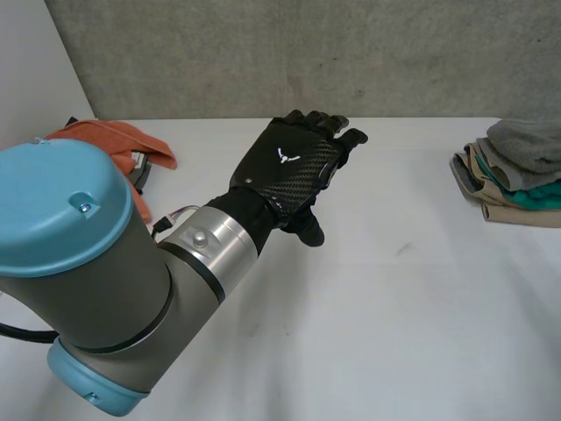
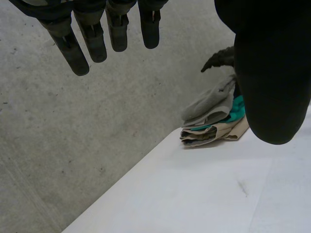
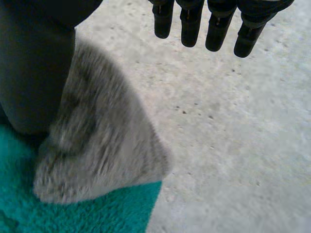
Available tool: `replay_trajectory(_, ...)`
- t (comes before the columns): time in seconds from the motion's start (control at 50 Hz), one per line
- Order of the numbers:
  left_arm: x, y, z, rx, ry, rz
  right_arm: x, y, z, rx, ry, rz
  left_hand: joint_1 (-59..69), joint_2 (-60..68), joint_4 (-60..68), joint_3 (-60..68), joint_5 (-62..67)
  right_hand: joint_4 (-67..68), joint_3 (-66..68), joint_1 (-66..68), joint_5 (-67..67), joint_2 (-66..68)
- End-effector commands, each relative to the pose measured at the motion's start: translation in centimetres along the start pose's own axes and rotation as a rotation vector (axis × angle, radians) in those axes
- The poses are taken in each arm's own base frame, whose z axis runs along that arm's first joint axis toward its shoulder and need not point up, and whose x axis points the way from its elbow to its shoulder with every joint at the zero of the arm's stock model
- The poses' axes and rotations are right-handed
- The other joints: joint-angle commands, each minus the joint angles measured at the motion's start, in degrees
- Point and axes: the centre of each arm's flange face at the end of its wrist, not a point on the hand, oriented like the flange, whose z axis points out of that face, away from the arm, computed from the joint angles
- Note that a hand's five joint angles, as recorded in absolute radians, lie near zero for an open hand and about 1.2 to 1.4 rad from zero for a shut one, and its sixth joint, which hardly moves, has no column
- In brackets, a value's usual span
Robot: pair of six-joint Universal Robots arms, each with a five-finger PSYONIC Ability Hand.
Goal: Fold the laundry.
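Evidently between garments: left hand (image 1: 287, 167) and right hand (image 3: 34, 73) are held with fingers (image 3: 218, 29) straight, empty; orange cloth (image 1: 110, 139) must be fetched next.

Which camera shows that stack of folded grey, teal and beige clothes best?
The head view: the stack sits unobstructed, its layers clear. The left wrist view has it partly behind the left hand; the right wrist view gives a close-up of its grey and teal layers.

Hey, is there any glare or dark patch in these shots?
Head view: small highlights on the blue cap and metal ring; table evenly lit. Left wrist view: the left robot hand shows its thumb flat black.
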Motion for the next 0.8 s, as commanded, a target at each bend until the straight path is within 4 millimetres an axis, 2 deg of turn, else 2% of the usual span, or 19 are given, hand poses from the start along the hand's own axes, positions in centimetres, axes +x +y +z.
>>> replay_trajectory(0.02,0.0,-0.2,-0.1,0.006,-0.001,0.001,0.4,-3.3,-1.8,-0.143,0.060,0.051,-0.26,0.43,0.79,0.41,-0.16,-2.57,-2.52,-3.44,-2.63,-2.47)
replay_trajectory(0.08,0.0,-0.6,-0.3,0.012,-0.001,0.002,2.3,-3.9,-2.8,-0.217,0.138,0.021,-0.26,0.43,0.79,0.41,-0.16,-2.57,-2.52,-3.44,-2.63,-2.47)
replay_trajectory(0.14,-0.2,-1.3,-0.5,0.032,-0.007,0.003,6.1,-4.9,-4.6,-0.335,0.331,-0.076,-0.26,0.43,0.79,0.41,-0.16,-2.57,-2.52,-3.44,-2.63,-2.47)
replay_trajectory(0.16,-0.2,-1.4,-0.5,0.035,-0.008,0.004,8.3,-5.7,-5.6,-0.392,0.462,-0.156,-0.26,0.43,0.79,0.41,-0.16,-2.57,-2.52,-3.44,-2.63,-2.47)
replay_trajectory(0.2,-0.5,-2.1,-0.6,0.057,-0.020,0.008,9.9,-6.9,-6.0,-0.422,0.571,-0.258,-0.43,0.27,0.62,0.24,-0.33,-2.57,-2.52,-3.44,-2.63,-2.47)
replay_trajectory(0.24,-0.8,-2.5,-0.6,0.071,-0.028,0.010,11.4,-9.0,-6.3,-0.423,0.699,-0.366,-0.43,0.27,0.62,0.24,-0.33,-2.57,-2.52,-3.44,-2.63,-2.47)
replay_trajectory(0.3,-1.4,-3.5,-0.6,0.102,-0.045,0.018,11.1,-10.7,-5.9,-0.360,0.747,-0.410,-0.43,0.27,0.62,0.24,-0.33,-2.57,-2.52,-3.44,-2.63,-2.47)
replay_trajectory(0.36,-2.6,-4.4,-0.5,0.132,-0.067,0.031,7.0,-14.5,-4.3,-0.165,0.691,-0.359,-0.26,0.43,0.78,0.40,-0.16,-2.57,-2.52,-3.44,-2.63,-2.47)
replay_trajectory(0.38,-3.0,-4.6,-0.4,0.139,-0.068,0.034,4.8,-17.1,-4.2,-0.054,0.658,-0.308,-0.26,0.43,0.79,0.41,-0.16,-2.57,-2.52,-3.44,-2.63,-2.47)
replay_trajectory(0.44,-4.8,-5.0,0.0,0.158,-0.063,0.055,0.9,-21.8,-5.3,0.154,0.566,-0.219,0.07,0.77,1.12,0.74,0.18,-2.57,-2.52,-3.44,-2.63,-2.47)
replay_trajectory(0.48,-7.1,-4.8,0.3,0.160,-0.087,0.065,-1.3,-23.1,-6.0,0.233,0.494,-0.183,-0.26,0.43,0.79,0.41,-0.16,-2.57,-2.52,-3.44,-2.63,-2.47)
replay_trajectory(0.5,-7.8,-4.7,0.4,0.159,-0.103,0.070,-4.1,-23.9,-6.7,0.288,0.398,-0.158,-0.26,0.43,0.79,0.41,-0.16,-2.57,-2.52,-3.44,-2.63,-2.47)
replay_trajectory(0.56,-12.8,-3.7,0.4,0.129,-0.227,0.088,-10.4,-24.5,-8.0,0.344,0.179,-0.120,-0.93,-0.24,0.12,-0.26,-0.83,-2.57,-2.52,-3.44,-2.63,-2.47)
replay_trajectory(0.58,-13.8,-3.5,0.3,0.124,-0.255,0.090,-15.4,-24.7,-9.5,0.368,-0.003,-0.095,-1.10,-0.41,-0.05,-0.43,-1.00,-2.57,-2.52,-3.44,-2.63,-2.47)
replay_trajectory(0.62,-17.6,-2.3,-0.1,0.090,-0.357,0.098,-19.1,-24.5,-11.1,0.368,-0.145,-0.078,-1.10,-0.41,-0.05,-0.43,-1.00,-2.57,-2.52,-3.44,-2.63,-2.47)
replay_trajectory(0.64,-18.8,-1.9,-0.2,0.080,-0.388,0.101,-22.2,-24.1,-12.9,0.352,-0.276,-0.066,-1.10,-0.41,-0.05,-0.43,-1.00,-2.57,-2.52,-3.44,-2.63,-2.47)
replay_trajectory(0.72,-24.7,2.6,-0.4,-0.006,-0.543,0.123,-26.3,-21.2,-16.7,0.192,-0.459,-0.077,-0.77,-0.07,0.28,-0.10,-0.67,-2.57,-2.52,-3.44,-2.63,-2.47)
replay_trajectory(0.76,-27.5,6.0,-0.3,-0.077,-0.601,0.161,-27.1,-20.1,-17.6,0.118,-0.499,-0.093,-0.77,-0.07,0.28,-0.10,-0.66,-2.57,-2.52,-3.44,-2.63,-2.47)
replay_trajectory(0.8,-29.1,8.2,-0.4,-0.133,-0.622,0.202,-28.8,-17.9,-19.2,-0.013,-0.581,-0.124,-0.77,-0.07,0.28,-0.10,-0.66,-2.57,-2.52,-3.44,-2.63,-2.47)
